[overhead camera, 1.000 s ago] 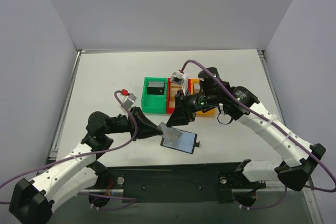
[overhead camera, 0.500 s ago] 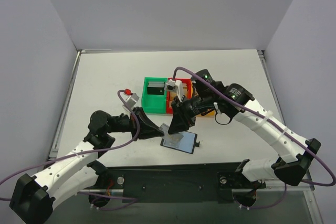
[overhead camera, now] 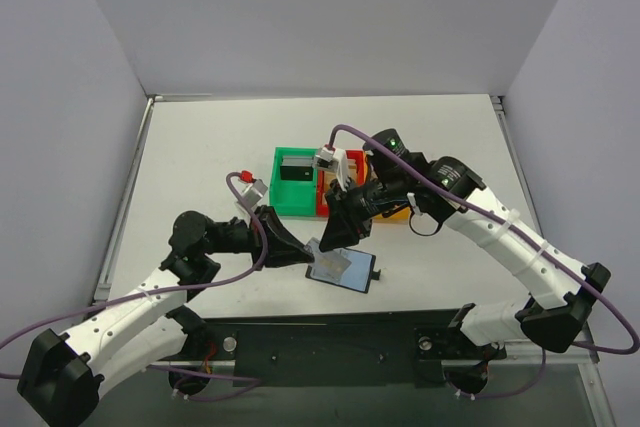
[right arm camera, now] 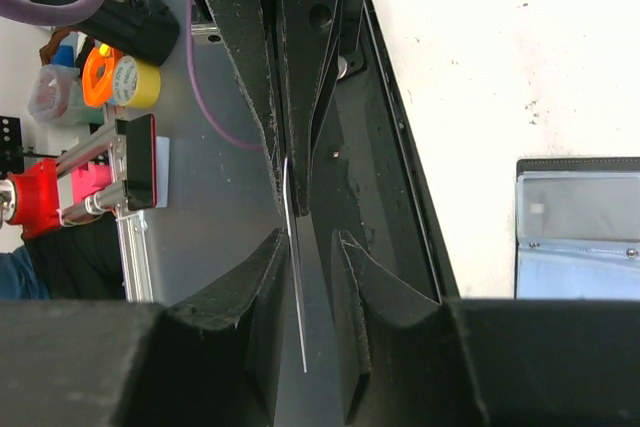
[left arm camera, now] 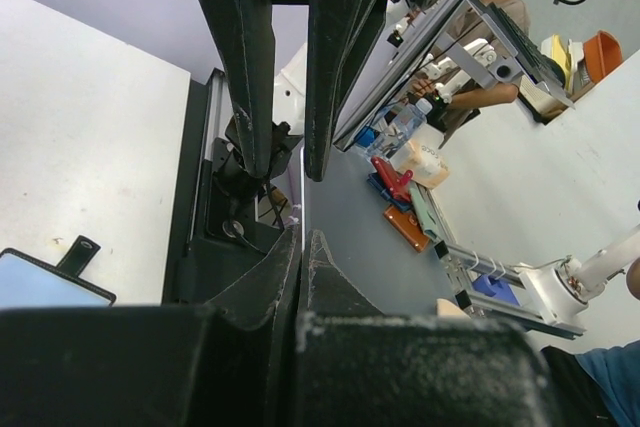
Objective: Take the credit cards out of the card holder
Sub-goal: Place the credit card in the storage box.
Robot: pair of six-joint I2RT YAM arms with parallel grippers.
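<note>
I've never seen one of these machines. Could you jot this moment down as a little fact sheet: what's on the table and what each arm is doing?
surface: white table
main item: card holder, lying open and flat
left pincer: shut, tip at the holder's left edge
right pincer: over the holder, closing on a thin card seen edge-on
behind the holder: green bin, red bin, orange bin, side by side
</note>
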